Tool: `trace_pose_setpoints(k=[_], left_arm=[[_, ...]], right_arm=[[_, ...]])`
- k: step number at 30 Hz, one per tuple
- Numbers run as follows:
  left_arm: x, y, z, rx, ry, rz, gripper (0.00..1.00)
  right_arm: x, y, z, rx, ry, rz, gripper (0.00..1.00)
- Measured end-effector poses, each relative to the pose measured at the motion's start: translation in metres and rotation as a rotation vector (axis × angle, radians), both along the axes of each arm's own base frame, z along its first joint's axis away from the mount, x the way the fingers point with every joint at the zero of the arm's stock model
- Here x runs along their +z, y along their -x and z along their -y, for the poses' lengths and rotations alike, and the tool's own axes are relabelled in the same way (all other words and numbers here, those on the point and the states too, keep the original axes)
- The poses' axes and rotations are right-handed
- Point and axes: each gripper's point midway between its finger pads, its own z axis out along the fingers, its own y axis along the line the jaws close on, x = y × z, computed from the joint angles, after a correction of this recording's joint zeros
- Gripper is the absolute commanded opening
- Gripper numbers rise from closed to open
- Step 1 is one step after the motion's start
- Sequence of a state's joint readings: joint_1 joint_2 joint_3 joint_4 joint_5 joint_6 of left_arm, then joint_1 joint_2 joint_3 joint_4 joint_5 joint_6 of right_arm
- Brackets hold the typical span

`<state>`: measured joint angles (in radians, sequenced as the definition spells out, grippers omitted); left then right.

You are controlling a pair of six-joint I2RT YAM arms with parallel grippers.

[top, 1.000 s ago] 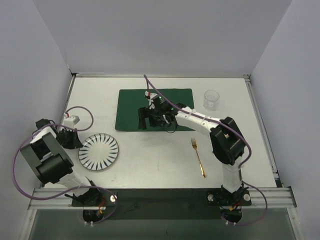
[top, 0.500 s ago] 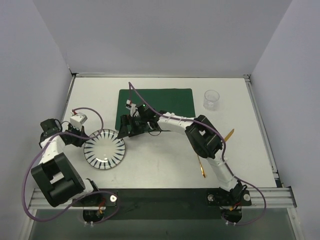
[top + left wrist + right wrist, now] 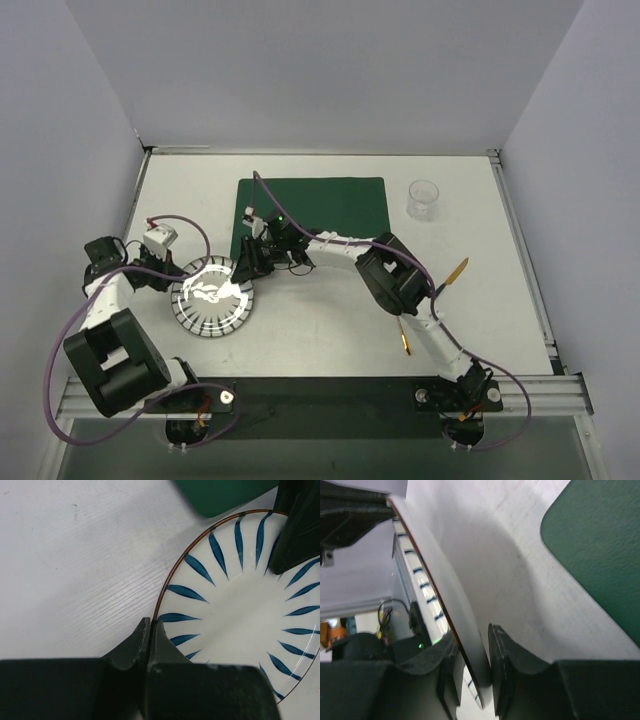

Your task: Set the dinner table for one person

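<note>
One round glossy plate [image 3: 235, 605], blue-rayed, brown-rimmed, pinched in right tool [image 3: 472, 652]

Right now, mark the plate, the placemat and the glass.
plate [image 3: 212, 300], top view, its centre.
placemat [image 3: 340, 200], top view, bare upper part.
glass [image 3: 423, 198], top view, its middle.

R gripper [image 3: 472, 647] closed on plate [image 3: 427, 575] rim, one finger each side, both touching. Plate seen near edge-on, tilted; blue stripes + thin brown rim line show. Soft shadow beneath it on white table [image 3: 520, 595]. Dark green placemat [image 3: 600, 545], rounded corner, upper R, apart from plate.
</note>
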<state>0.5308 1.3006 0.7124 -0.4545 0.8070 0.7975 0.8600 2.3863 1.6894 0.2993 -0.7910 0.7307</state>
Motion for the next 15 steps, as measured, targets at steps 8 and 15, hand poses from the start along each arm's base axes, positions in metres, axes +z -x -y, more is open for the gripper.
trace_pose_setpoints(k=[8, 15], left_arm=[[0.011, -0.008, -0.002, 0.034, 0.015, -0.01, 0.8], [0.057, -0.033, -0.012, 0.076, 0.012, 0.051, 0.97]], right_arm=[[0.015, 0.01, 0.0, 0.051, -0.047, 0.011, 0.0], [-0.001, 0.008, 0.033, -0.033, 0.038, -0.075, 0.0]])
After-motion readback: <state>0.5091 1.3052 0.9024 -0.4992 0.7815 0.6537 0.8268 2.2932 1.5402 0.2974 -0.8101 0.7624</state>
